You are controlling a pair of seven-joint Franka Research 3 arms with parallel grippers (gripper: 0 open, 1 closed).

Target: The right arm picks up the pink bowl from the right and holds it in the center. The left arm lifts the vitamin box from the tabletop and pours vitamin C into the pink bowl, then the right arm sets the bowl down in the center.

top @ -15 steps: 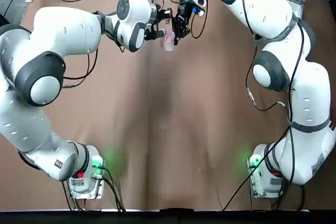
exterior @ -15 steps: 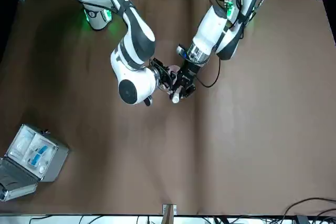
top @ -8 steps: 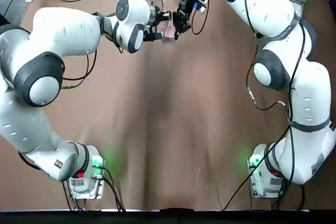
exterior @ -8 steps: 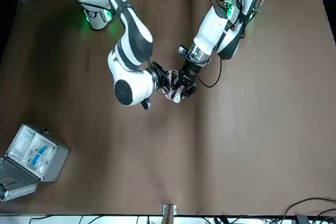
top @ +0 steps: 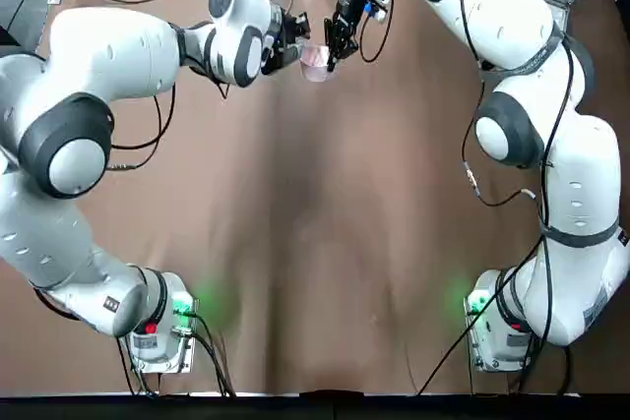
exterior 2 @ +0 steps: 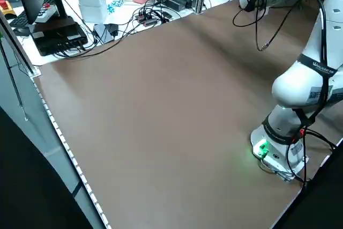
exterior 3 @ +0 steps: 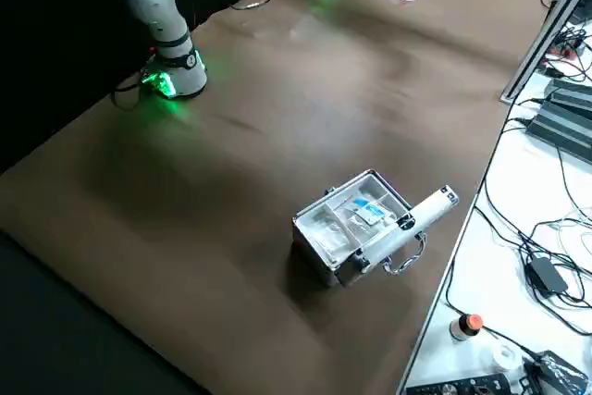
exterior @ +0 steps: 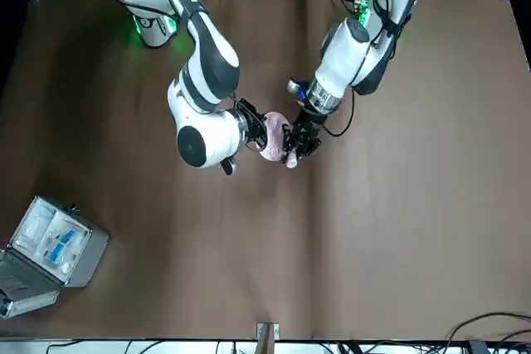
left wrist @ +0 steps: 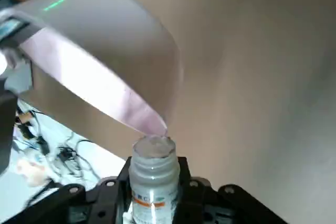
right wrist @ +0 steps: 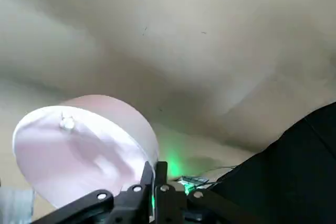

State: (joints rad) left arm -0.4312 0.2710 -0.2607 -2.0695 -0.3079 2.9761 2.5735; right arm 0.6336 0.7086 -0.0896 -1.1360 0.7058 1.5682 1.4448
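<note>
The pink bowl (top: 315, 59) hangs above the tabletop (top: 325, 243) at the far centre. My right gripper (top: 333, 46) is shut on its rim, and the right wrist view shows that gripper (right wrist: 156, 174) pinching the bowl (right wrist: 79, 150) with one small white tablet (right wrist: 66, 124) inside. My left gripper (exterior: 296, 140) is shut on the vitamin box (exterior: 290, 160), a small white bottle. From the left wrist, the gripper (left wrist: 155, 184) holds the bottle (left wrist: 154, 174) with its mouth against the edge of the tilted bowl (left wrist: 105, 56). In the front view the bowl (exterior: 270, 135) sits between both grippers.
An open grey hinged case (exterior: 50, 246) lies on the table at the far right, also seen close in the right side view (exterior 3: 356, 224). Cables and electronics (exterior 2: 161, 4) crowd the bench beyond the far edge. Bare brown tabletop (exterior: 373, 238) spreads around the arms.
Both grippers, with the bowl and the bottle, have shifted a little away from the arm bases. The left wrist has turned, and the bowl shows more fully in the front view.
</note>
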